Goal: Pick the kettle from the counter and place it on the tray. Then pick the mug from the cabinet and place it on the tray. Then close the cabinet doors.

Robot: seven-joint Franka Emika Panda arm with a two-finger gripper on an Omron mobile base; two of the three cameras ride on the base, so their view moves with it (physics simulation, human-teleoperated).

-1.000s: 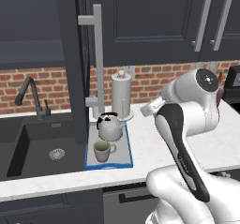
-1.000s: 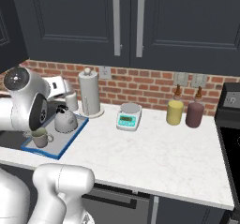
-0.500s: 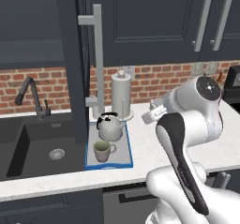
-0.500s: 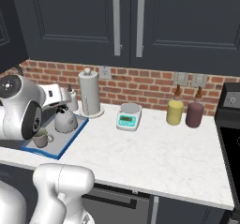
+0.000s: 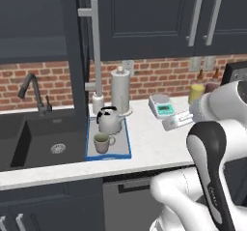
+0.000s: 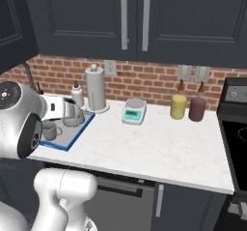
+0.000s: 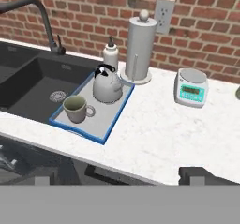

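The silver-grey kettle and the grey-beige mug both stand on the blue-rimmed tray, kettle at the back, mug in front. The left base view shows the kettle, the mug and the tray beside the sink. My gripper hangs open and empty above the counter, well to the right of the tray. In the right base view the gripper partly covers the kettle. A cabinet door stands open above the tray, its bar handle facing right.
A tall paper-towel roll and a small white soap bottle stand just behind the tray. A kitchen scale sits to its right, the black sink with its faucet to its left. Two jars stand by the stove.
The hand has shifted a little further to the right of the tray in the left base view. The whole picture has shifted a little, so the camera has moved too. The jaws stayed open.
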